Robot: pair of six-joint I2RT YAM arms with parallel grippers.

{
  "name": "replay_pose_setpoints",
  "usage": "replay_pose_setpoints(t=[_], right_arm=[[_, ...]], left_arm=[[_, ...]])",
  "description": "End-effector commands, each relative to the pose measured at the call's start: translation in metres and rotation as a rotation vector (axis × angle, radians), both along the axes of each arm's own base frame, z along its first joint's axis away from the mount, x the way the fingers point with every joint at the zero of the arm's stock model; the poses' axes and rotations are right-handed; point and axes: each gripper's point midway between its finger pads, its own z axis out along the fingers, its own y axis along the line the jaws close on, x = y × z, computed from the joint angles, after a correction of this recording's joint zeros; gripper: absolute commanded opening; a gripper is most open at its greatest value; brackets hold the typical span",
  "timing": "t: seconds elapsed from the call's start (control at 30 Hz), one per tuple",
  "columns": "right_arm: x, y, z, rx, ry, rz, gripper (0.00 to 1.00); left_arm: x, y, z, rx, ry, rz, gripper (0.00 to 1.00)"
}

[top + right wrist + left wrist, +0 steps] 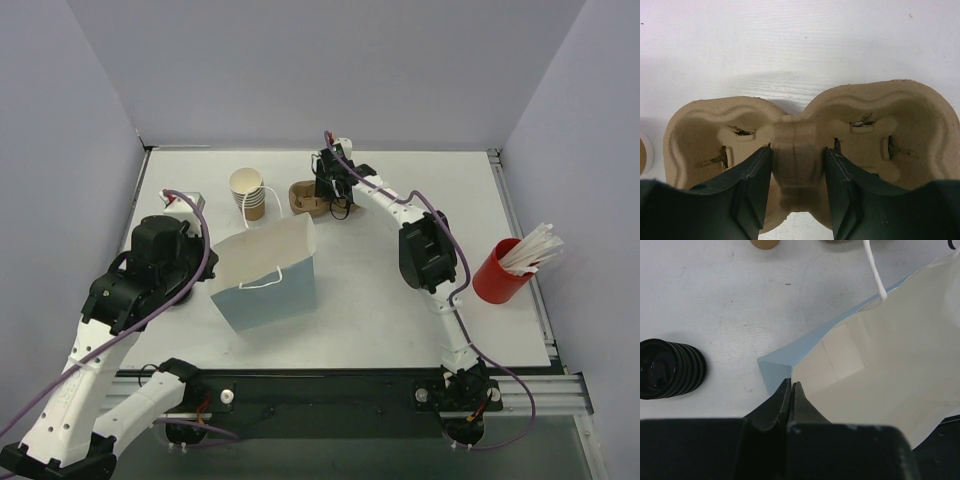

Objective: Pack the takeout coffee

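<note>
No takeout coffee shows in any view. The brown moulded-pulp tray (303,197) (875,105) lies on the table at the back, both hollows bare. My right gripper (330,190) (799,148) reaches down into it, one finger in each hollow, both pressed against the sides of the middle ridge. A light-blue paper bag (270,285) (880,355) stands open at the centre. My left gripper (791,384) is shut on the bag's rim at its left corner, blue outside on one side and cream lining on the other.
A stack of lidless tan cups (249,192) (764,244) stands left of the tray. A stack of black lids (670,369) lies left of the bag. A red cup of white straws (500,270) is at the right. The bag's white cord handle (875,270) hangs at its rim.
</note>
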Motion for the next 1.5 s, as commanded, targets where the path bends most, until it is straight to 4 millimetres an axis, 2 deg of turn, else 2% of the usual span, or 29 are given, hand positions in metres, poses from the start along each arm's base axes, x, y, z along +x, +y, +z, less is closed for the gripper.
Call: replay_pose_setpoints(t=[0.0, 0.3, 0.5, 0.63, 0.77, 0.87, 1.0, 1.1, 1.17, 1.33, 1.43, 1.47], right_arm=[[0.006, 0.003, 0.02, -0.011, -0.047, -0.006, 0.34], [0.014, -0.004, 0.076, 0.026, -0.139, -0.026, 0.34], [0.017, -0.011, 0.09, 0.037, -0.157, -0.027, 0.34], [0.014, -0.01, 0.086, 0.021, -0.151, -0.004, 0.36], [0.012, -0.017, 0.064, -0.029, -0.115, -0.015, 0.38], [0.006, -0.019, 0.055, -0.06, -0.099, -0.007, 0.38], [0.005, -0.017, 0.058, -0.075, -0.111, 0.006, 0.4], [0.007, -0.01, 0.057, -0.05, -0.111, 0.024, 0.38], [0.003, -0.011, 0.056, -0.043, -0.1, 0.017, 0.4], [-0.01, -0.023, 0.049, -0.07, -0.06, 0.018, 0.4], [-0.018, -0.036, 0.055, -0.103, -0.06, 0.016, 0.4], [-0.018, -0.039, 0.064, -0.098, -0.074, 0.01, 0.4]], left_arm=[[0.005, -0.004, 0.009, -0.034, -0.043, -0.006, 0.0], [0.009, -0.008, 0.006, -0.049, -0.034, -0.007, 0.0], [0.01, -0.011, 0.009, -0.063, -0.039, -0.013, 0.0], [0.011, -0.013, 0.008, -0.066, -0.038, -0.016, 0.0], [0.01, -0.012, 0.009, -0.068, -0.037, -0.015, 0.0], [0.01, -0.013, 0.01, -0.068, -0.039, -0.016, 0.0], [0.014, -0.016, 0.011, -0.065, -0.039, -0.037, 0.0], [0.022, -0.019, 0.015, -0.038, -0.041, -0.062, 0.0], [0.028, -0.021, 0.018, -0.028, -0.051, -0.072, 0.0], [0.028, -0.026, 0.014, -0.054, -0.051, -0.08, 0.0], [0.02, -0.032, 0.007, -0.1, -0.046, -0.1, 0.0], [0.019, -0.033, 0.008, -0.112, -0.058, -0.104, 0.0]])
